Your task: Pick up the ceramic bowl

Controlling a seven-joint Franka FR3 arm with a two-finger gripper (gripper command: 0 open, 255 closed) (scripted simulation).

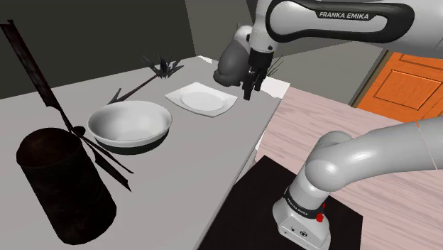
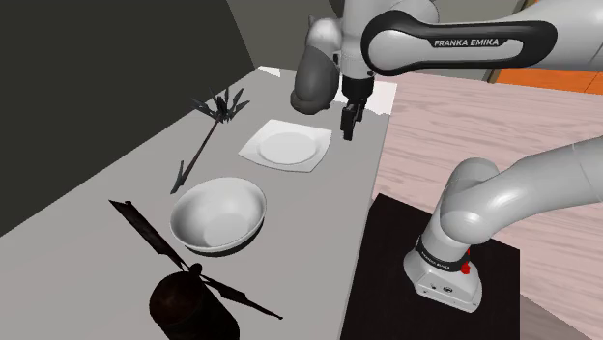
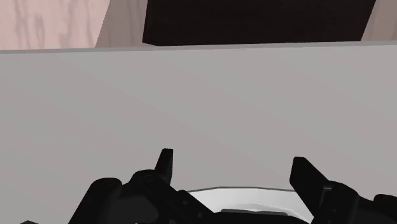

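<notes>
a: where's the bowl?
b: the white bowl (image 1: 130, 122), dark underneath, sits upright on the grey surface (image 1: 199, 170), close to the shoulder view's camera and just past a dark pot (image 1: 64, 188) of dark leaves.
a: and the arm?
b: the arm (image 1: 369, 153) rises from its black stand (image 1: 245, 206) at the shoulder view's lower right and bends at the elbow. its upper link runs leftward across the top. the gripper (image 1: 248, 94) points down above the surface, just beside a square white plate (image 1: 201, 99) and well apart from the bowl.
a: fingers?
b: the fingers (image 3: 165, 167) stand apart, clasping nothing. beyond them sits a grey figure (image 1: 231, 65).
</notes>
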